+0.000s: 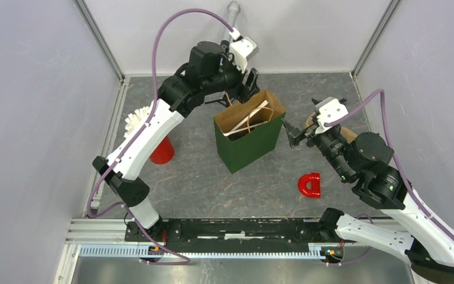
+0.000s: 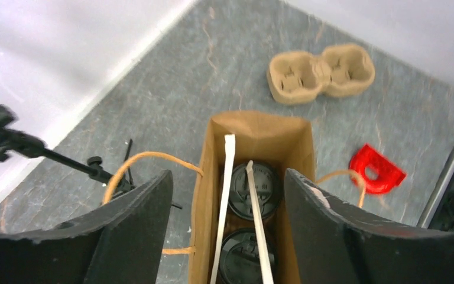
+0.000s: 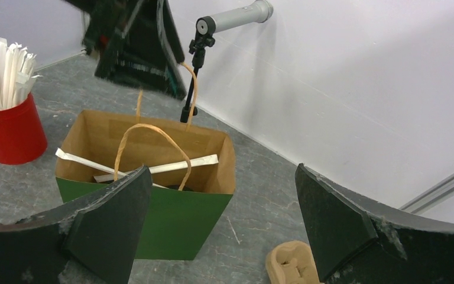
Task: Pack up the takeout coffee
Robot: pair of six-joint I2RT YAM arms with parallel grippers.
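Counting the things
Two coffee cups and two white sticks are sitting inside one green bag; one red cup, one brown carrier and one red piece are sitting outside.

Takeout coffee bodies hiding inside the paper bag, nearer black lid running off the bottom edge.

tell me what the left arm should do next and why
Probably lift the left gripper straight up, clear of the green bag. Its jaws stand open and empty over the bag's mouth, and two black-lidded coffee cups sit inside under white sticks. A handle loops close by, so rise gently.
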